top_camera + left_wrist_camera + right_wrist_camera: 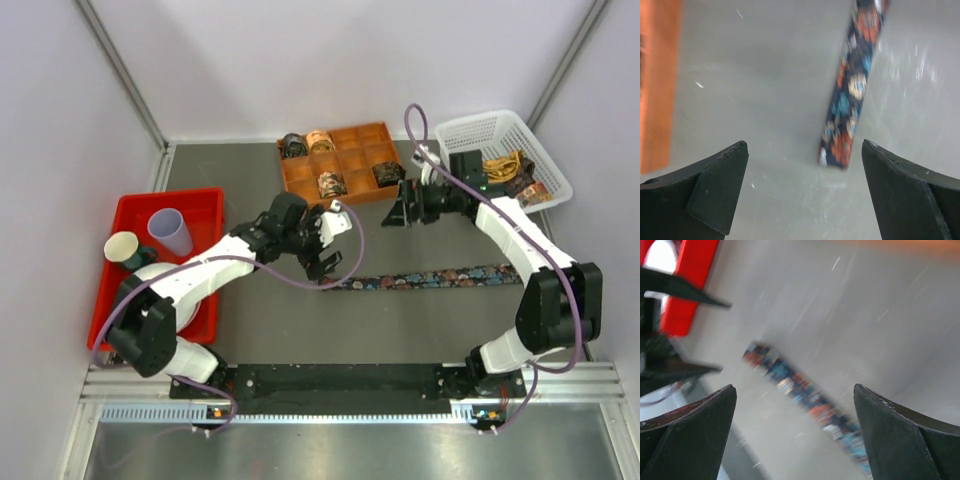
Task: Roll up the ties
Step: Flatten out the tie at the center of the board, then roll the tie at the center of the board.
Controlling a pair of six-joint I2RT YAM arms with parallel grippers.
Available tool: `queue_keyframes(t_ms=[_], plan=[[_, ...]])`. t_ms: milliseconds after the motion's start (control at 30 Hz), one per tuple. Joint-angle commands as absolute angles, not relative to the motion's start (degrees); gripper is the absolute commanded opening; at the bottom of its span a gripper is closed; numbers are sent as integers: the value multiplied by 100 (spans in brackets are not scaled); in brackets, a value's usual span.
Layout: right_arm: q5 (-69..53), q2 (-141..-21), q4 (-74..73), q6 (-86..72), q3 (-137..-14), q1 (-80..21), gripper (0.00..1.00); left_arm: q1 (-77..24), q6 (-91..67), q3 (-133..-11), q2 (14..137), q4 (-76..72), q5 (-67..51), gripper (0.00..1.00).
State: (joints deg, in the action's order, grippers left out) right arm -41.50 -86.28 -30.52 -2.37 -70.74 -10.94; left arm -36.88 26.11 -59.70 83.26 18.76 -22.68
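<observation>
A dark floral tie point(430, 277) with blue and red lies flat and stretched out on the grey table. Its narrow end shows in the left wrist view point(847, 115), just ahead of my fingers. It shows blurred in the right wrist view point(805, 390). My left gripper point(322, 244) is open and empty, above the tie's left end. My right gripper point(398, 210) is open and empty, above the table beside the orange tray. Rolled ties point(331, 184) sit in several compartments of the orange tray point(352, 162). More ties point(505, 167) lie in the white basket point(500, 130).
A red bin point(135, 215) with two cups point(170, 232) stands at the left. Grey walls close in the table on three sides. A black rail point(340, 378) runs along the near edge.
</observation>
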Motion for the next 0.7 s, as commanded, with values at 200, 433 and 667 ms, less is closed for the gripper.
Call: queue_keyframes(t_ms=[200,433,667], plan=[[-5414,-9017,-2092,-1406,-5458,-1529,79,-3595,4394,-4993,8437,1969,-2716,92],[-5625,-9588,-1917,-1450,-5283,-1722,26,-3595,4491,-4755,8718,1416,-2812,79],[-5493,-10037,-1679,-1397,-5186,-2056,15,-3595,4474,-4729,8877,1178,-2804,65]])
